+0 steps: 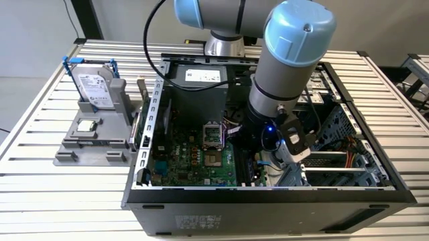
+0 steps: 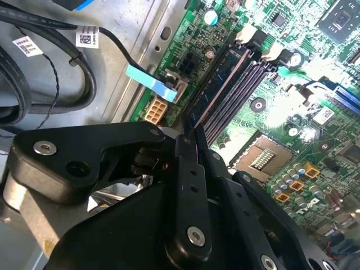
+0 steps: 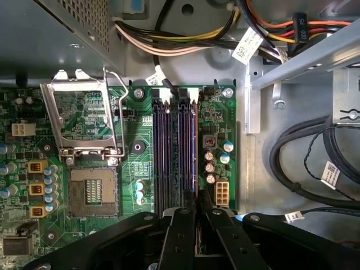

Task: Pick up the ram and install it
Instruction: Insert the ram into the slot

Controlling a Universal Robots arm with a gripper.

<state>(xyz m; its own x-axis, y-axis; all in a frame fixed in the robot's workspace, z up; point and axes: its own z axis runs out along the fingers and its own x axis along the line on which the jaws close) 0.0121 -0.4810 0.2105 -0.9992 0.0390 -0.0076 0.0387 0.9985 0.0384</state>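
Reaching down into the open computer case (image 1: 268, 193), the arm is holding its gripper (image 3: 197, 216) low over the motherboard (image 3: 140, 152), right at the bank of memory slots (image 3: 169, 152); the jaws are standing nearly closed, pinching the ram (image 2: 216, 93) by one end, with its thin board running away from the fingertips along the outermost slot, the one nearest the small white power connector (image 3: 220, 194); in both wrist views the stick is lining up with that slot and appears to be sitting in or just on it, though whether it is pressed fully home cannot be told, and the pale latches (image 3: 164, 94) at the far end of the slots are giving no clear sign either way; by that judgement the pick-up is finished and the installing is well under way, with only the final seating and the letting go left, as far as the pictures are showing; the ram is looking like a narrow, dark, flat strip seen almost edge-on, with a reddish-brown glint along its top edge in the second wrist view; off at the exterior view's left, a grey fixture (image 1: 94, 145) on the slatted worktop (image 1: 40, 125) is carrying a silver hard drive (image 1: 94, 88) in a blue bracket and a small square chip (image 1: 85, 125), both well apart from the gripper.
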